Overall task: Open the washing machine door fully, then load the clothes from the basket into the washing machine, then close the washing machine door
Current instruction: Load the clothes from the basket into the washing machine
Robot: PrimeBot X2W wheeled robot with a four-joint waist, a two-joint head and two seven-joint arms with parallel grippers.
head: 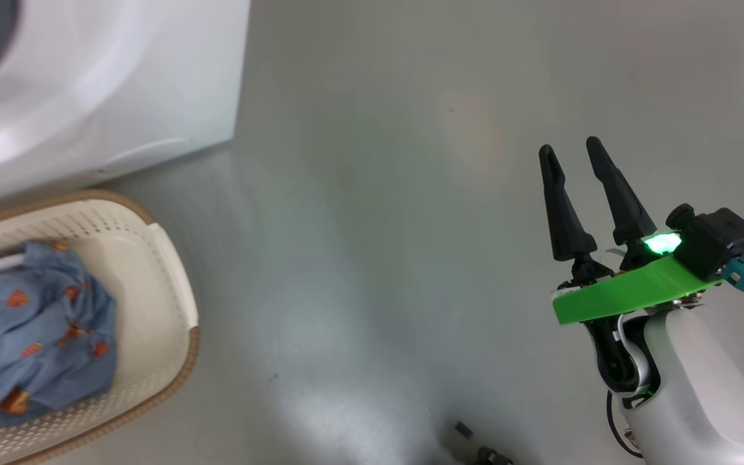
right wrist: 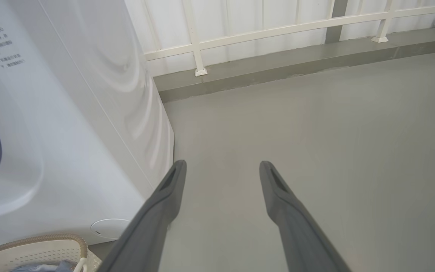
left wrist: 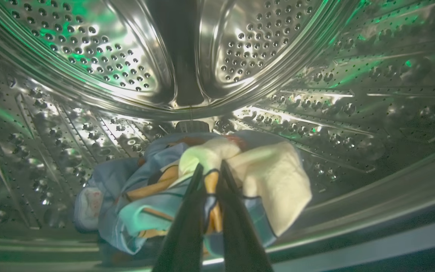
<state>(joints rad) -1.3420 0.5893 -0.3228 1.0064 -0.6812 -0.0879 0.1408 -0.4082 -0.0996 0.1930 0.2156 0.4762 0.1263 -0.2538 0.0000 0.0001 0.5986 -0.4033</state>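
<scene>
In the left wrist view my left gripper [left wrist: 210,168] reaches into the washing machine's steel drum [left wrist: 89,49]. Its fingers are shut on a bundle of light blue and cream clothes [left wrist: 270,177] lying on the drum floor. In the head view more blue printed clothes [head: 36,323] lie in the cream basket [head: 172,303] at the lower left, in front of the white washing machine [head: 120,84]. My right gripper [head: 569,147] hangs open over bare floor at the right, holding nothing; its fingers [right wrist: 172,189] stand wide apart. The washing machine door is out of view.
Grey floor [head: 372,226] stretches to the right of the machine. A white railing [right wrist: 263,34] on a low kerb runs along the far side. Small dark bits [head: 488,455] lie on the floor near the bottom edge. The machine's side panel [right wrist: 127,94] is left of my right gripper.
</scene>
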